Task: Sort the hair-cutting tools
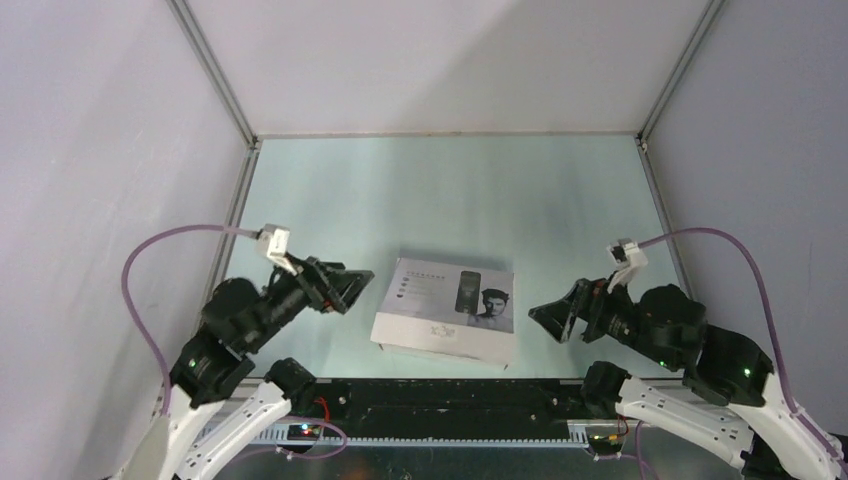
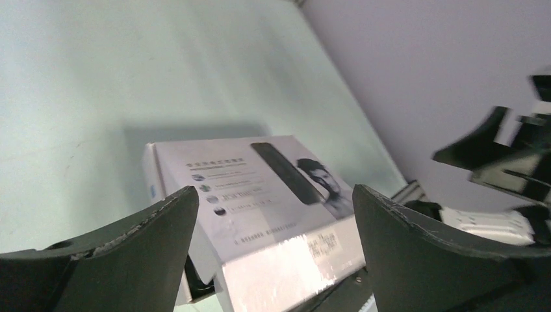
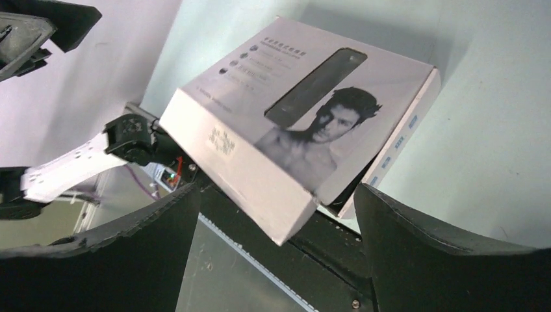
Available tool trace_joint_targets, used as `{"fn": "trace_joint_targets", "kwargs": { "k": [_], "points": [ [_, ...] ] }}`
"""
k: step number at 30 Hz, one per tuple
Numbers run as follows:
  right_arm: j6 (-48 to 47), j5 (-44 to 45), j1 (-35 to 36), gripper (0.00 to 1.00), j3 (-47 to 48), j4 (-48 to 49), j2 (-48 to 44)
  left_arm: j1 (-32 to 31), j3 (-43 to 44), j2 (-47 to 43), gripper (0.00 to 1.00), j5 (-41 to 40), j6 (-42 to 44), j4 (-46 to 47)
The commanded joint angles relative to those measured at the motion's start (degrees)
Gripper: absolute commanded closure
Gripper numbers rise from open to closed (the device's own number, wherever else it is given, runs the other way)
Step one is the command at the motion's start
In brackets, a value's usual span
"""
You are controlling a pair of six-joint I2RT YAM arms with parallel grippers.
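One box (image 1: 445, 310), lid on, on bench (image 1: 450, 190) at near edge. No tools in sight, probably inside; sorting not begun. Both left fingers (image 2: 117, 260) and right fingers (image 3: 442, 260) spread wide, empty, flanking box.

We see the box (image 1: 445, 310) on the table (image 1: 450, 190), close to its near edge, between the left gripper (image 1: 350, 288) and the right gripper (image 1: 548, 318), touching neither.

It was a robotics lab test cell: plain white wall panels (image 1: 90, 150) in aluminium framing (image 1: 213, 70) enclosed a pale green desk (image 1: 450, 190), with a left arm (image 1: 240, 320) and a right arm (image 1: 690, 340) bolted at its near edge.
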Motion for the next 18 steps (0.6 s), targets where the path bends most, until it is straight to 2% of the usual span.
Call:
{"fn": "trace_joint_targets", "kwargs": {
  "k": [1,4,7,13,18],
  "points": [
    [1.75,2.4,-2.14,0.07,1.09,1.24,7.53,-0.27,1.24,9.08,0.05,-7.11,-1.74,-3.64],
    [2.64,-1.39,-7.32,0.06,0.61,1.57,14.11,-0.11,0.45,15.38,0.05,-7.22,-3.4,-2.81],
    [3.77,-10.36,-16.46,0.07,-2.05,4.96,18.06,0.63,-1.16,20.22,0.04,-6.49,-4.25,-1.22],
    [8.42,-23.35,-28.57,0.1,-18.25,21.42,19.14,4.06,-7.67,25.97,0.04,-1.8,-7.52,7.94],
    [10.4,-26.57,-33.98,0.1,-24.86,33.11,23.79,6.52,-11.6,32.15,0.03,2.12,-9.58,15.68]
  ]
}}
